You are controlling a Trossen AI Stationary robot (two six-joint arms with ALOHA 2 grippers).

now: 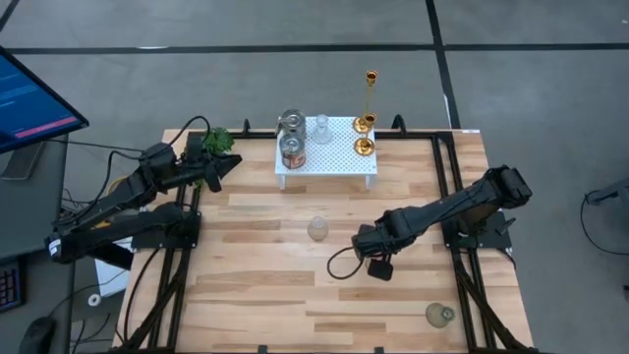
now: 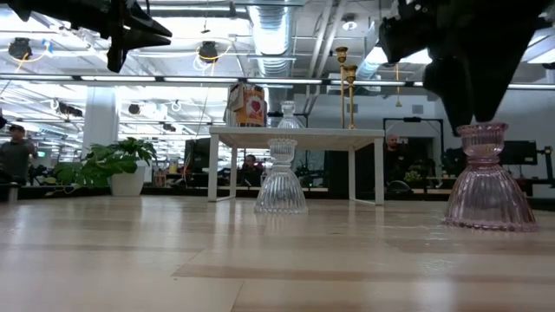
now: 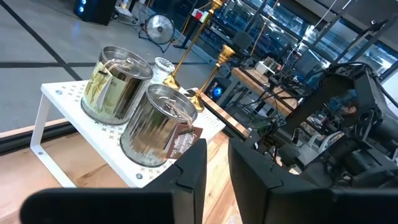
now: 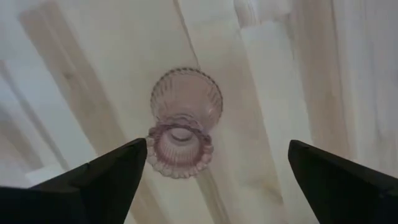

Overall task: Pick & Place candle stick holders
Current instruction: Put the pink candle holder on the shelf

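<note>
Two gold candle stick holders stand by their round bases on the right far corner of a white shelf (image 1: 334, 157): a tall thin one (image 1: 371, 93) and a shorter one (image 1: 365, 147). Both also show in the left wrist view (image 3: 194, 37) and the low view (image 2: 342, 82). My left gripper (image 1: 234, 163) is slightly open and empty, up in the air left of the shelf. My right gripper (image 4: 217, 168) is wide open and hovers above a pink ribbed glass vase (image 4: 181, 127), which stands on the table (image 2: 490, 178). In the high view the gripper hides this vase.
Two tin cans (image 1: 292, 138) and a clear glass vase (image 1: 321, 128) share the shelf. Another clear glass vase (image 1: 316, 229) stands mid-table, left of my right gripper. A greenish glass vase (image 1: 439, 315) stands near the table's near right corner. A potted plant (image 1: 218, 140) is at the far left.
</note>
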